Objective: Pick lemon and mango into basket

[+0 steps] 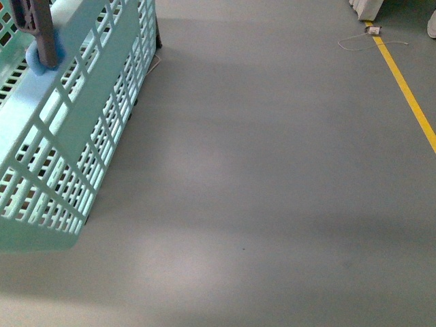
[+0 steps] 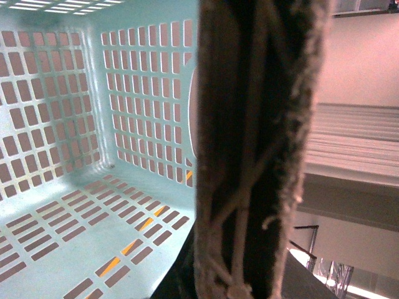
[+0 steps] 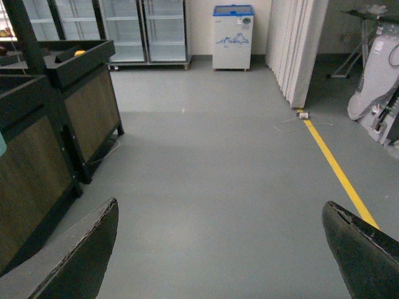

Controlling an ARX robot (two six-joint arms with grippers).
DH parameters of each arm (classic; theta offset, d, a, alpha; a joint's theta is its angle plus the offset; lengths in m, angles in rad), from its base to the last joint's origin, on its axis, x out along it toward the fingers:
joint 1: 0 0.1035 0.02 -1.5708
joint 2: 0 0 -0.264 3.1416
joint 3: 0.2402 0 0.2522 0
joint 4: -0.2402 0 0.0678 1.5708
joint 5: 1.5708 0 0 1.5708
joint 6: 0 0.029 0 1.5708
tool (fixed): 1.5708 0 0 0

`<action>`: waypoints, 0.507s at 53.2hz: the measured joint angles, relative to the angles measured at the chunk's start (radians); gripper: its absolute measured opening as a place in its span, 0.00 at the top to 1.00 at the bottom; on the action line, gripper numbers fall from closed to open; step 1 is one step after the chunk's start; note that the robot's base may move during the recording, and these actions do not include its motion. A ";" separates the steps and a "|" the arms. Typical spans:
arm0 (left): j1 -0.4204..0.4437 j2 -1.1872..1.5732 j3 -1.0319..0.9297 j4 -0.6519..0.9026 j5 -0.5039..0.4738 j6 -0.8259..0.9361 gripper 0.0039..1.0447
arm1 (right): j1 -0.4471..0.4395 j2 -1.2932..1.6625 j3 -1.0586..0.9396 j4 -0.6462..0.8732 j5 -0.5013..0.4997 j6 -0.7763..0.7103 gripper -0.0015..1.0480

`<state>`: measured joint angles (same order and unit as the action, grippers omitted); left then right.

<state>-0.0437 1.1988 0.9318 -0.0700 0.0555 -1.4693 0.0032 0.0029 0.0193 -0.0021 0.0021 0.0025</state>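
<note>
The turquoise basket (image 1: 75,129) hangs tilted at the left of the front view, its brown handle (image 1: 39,27) at the top. In the left wrist view the basket's slotted inside (image 2: 75,218) holds nothing that I can see. My left gripper (image 2: 240,277) is shut on the brown handle (image 2: 249,137), which fills the middle of that view. My right gripper (image 3: 221,249) is open and empty over bare grey floor, its dark fingertips (image 3: 87,249) far apart. No lemon or mango shows clearly.
Dark wooden display stands (image 3: 75,106) stand at the left in the right wrist view, with a small orange thing (image 3: 79,53) in one bin. A yellow floor line (image 1: 409,92) runs at the right. Glass-door fridges (image 3: 143,31) and a small freezer (image 3: 232,34) line the far wall.
</note>
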 joint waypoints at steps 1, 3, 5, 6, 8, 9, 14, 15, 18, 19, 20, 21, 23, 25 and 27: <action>0.000 0.000 0.000 0.000 0.000 0.000 0.95 | 0.000 0.000 0.000 0.000 0.000 0.000 0.08; 0.000 0.000 0.000 0.000 0.000 0.000 0.95 | 0.000 0.000 0.000 0.000 0.000 0.000 0.08; 0.000 0.000 0.000 0.000 0.000 0.000 0.95 | 0.000 0.000 0.000 0.000 0.000 0.000 0.08; 0.000 0.000 0.000 0.000 0.000 0.000 0.95 | 0.000 0.000 0.000 0.000 0.000 0.000 0.08; 0.000 0.000 0.000 0.000 0.000 0.000 0.95 | 0.000 0.000 0.000 0.000 0.001 0.000 0.08; 0.000 0.000 0.000 0.000 0.001 0.000 0.95 | 0.000 0.000 0.000 0.000 0.000 0.000 0.08; 0.000 0.000 0.003 0.000 0.000 0.000 0.95 | 0.000 0.000 0.000 0.000 0.001 0.001 0.08; 0.000 0.000 0.003 0.000 0.000 0.000 0.95 | 0.000 0.000 0.000 0.001 0.001 0.000 0.08; 0.000 0.000 0.003 0.000 0.000 0.000 0.95 | 0.000 0.000 0.000 0.000 0.000 0.000 0.08; 0.000 0.000 0.003 0.000 0.000 0.000 0.95 | 0.000 0.000 0.000 0.001 0.000 0.000 0.08; 0.000 0.000 0.003 0.000 0.000 0.000 0.95 | 0.000 0.000 0.000 0.001 0.000 0.000 0.08; 0.000 0.000 0.003 0.000 0.000 0.000 0.95 | 0.000 0.000 0.000 0.001 0.000 0.000 0.08; 0.000 0.000 0.003 0.000 0.000 0.000 0.95 | 0.000 0.000 0.000 0.001 0.000 0.000 0.08; 0.000 0.000 0.003 0.000 0.001 0.000 0.95 | 0.000 0.000 0.000 0.001 0.000 0.000 0.08; 0.000 0.000 0.003 0.000 0.000 0.000 0.95 | 0.000 0.000 0.000 0.001 0.000 0.000 0.08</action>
<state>-0.0437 1.1984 0.9344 -0.0700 0.0559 -1.4696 0.0032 0.0029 0.0193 -0.0013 0.0025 0.0029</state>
